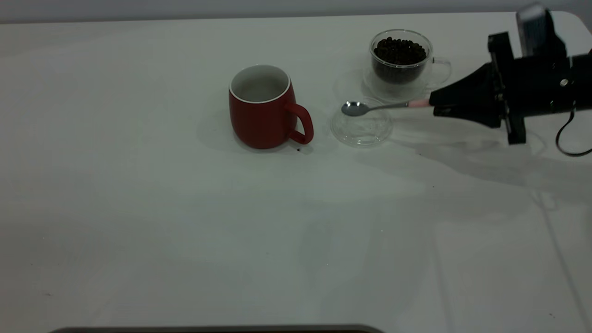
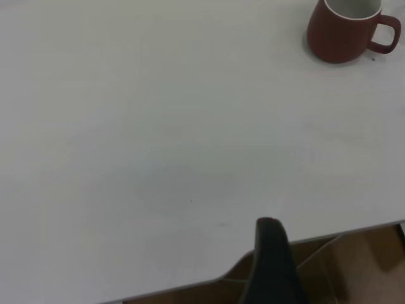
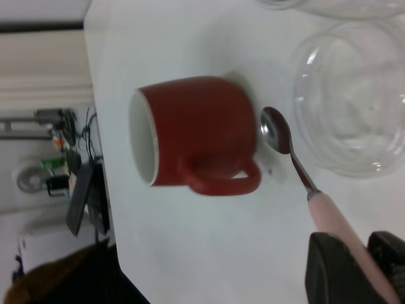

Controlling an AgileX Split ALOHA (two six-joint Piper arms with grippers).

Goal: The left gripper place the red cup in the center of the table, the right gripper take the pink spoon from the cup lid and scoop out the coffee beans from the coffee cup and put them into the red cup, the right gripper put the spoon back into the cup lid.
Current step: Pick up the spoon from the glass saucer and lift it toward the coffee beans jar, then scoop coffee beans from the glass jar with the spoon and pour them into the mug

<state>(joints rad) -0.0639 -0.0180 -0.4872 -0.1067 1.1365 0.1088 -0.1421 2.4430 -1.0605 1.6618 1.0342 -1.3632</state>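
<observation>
The red cup (image 1: 262, 108) stands upright near the table's middle, handle toward the right arm; it also shows in the left wrist view (image 2: 347, 28) and the right wrist view (image 3: 196, 136). The glass coffee cup (image 1: 400, 58) holds dark coffee beans at the back right. The clear cup lid (image 1: 361, 128) lies in front of it. My right gripper (image 1: 434, 104) is shut on the pink spoon's handle (image 3: 332, 218) and holds the spoon (image 1: 355, 108) level, its empty bowl just above the lid's near edge. My left gripper (image 2: 272, 263) is off the table's edge, far from the cup.
A small dark speck (image 1: 298, 149) lies on the table (image 1: 185, 231) by the red cup's handle. The table edge and brown floor show in the left wrist view (image 2: 354, 266). A cable (image 1: 566, 138) hangs from the right arm.
</observation>
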